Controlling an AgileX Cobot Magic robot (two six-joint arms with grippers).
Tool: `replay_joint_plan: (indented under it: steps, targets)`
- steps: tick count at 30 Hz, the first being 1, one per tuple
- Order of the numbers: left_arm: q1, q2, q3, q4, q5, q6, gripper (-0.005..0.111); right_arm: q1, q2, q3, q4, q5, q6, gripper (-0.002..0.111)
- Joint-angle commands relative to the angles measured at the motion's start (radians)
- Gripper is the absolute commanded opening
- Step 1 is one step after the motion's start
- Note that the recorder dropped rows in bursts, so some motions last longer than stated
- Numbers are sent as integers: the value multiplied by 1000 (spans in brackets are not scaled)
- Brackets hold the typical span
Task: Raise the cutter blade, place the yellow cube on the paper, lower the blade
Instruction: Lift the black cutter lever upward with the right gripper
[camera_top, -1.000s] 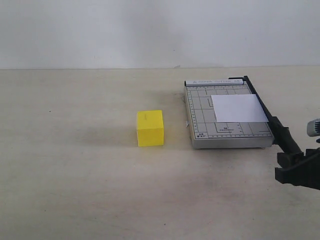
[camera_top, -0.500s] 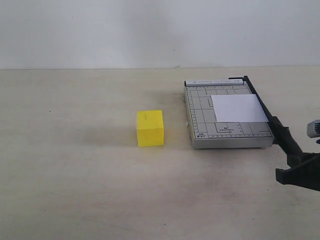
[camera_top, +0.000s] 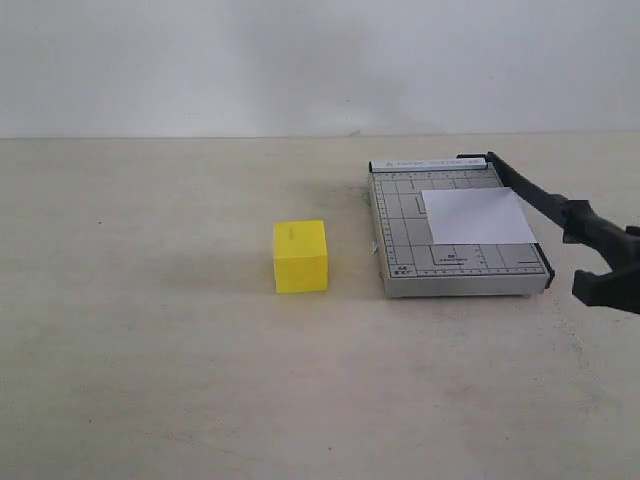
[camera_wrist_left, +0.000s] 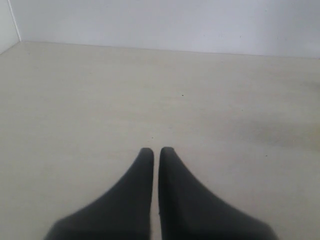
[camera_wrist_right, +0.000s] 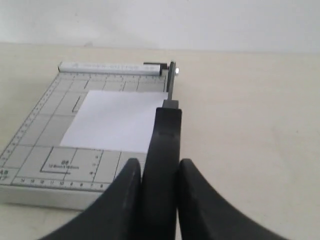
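Observation:
The cutter blade (camera_top: 530, 196) slopes up from its hinge at the far right corner of the grey gridded base (camera_top: 402, 222). Its thick black handle (camera_wrist_right: 162, 150) is clamped between the fingers of my right gripper (camera_top: 600, 262), which is shut on it at the right edge of the exterior view. The paper (camera_top: 477, 216) lies flat on the base (camera_wrist_right: 40, 140) and shows as the paper (camera_wrist_right: 115, 120) in the right wrist view. The yellow cube (camera_top: 300, 256) sits on the table left of the base. My left gripper (camera_wrist_left: 155, 151) is shut and empty over bare table.
The beige table (camera_top: 150, 350) stretches wide to the left and in front of the cube. A white wall (camera_top: 300, 60) stands behind the table's far edge.
My right gripper has closed on the blade handle and lifted it; the blade now slopes up off the base. Cube, paper and left gripper have not moved.

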Motion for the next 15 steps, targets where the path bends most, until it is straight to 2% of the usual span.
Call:
replay_joint_plan:
  steps: [1,15]
  targets:
    - [3,-2,-1,0,-17,-5,4,-1,-58,-8,-27,-144,-34,0]
    - [3,-2,-1,0,-17,-5,4,-1,-60,-62,-27,-152,-34,0]
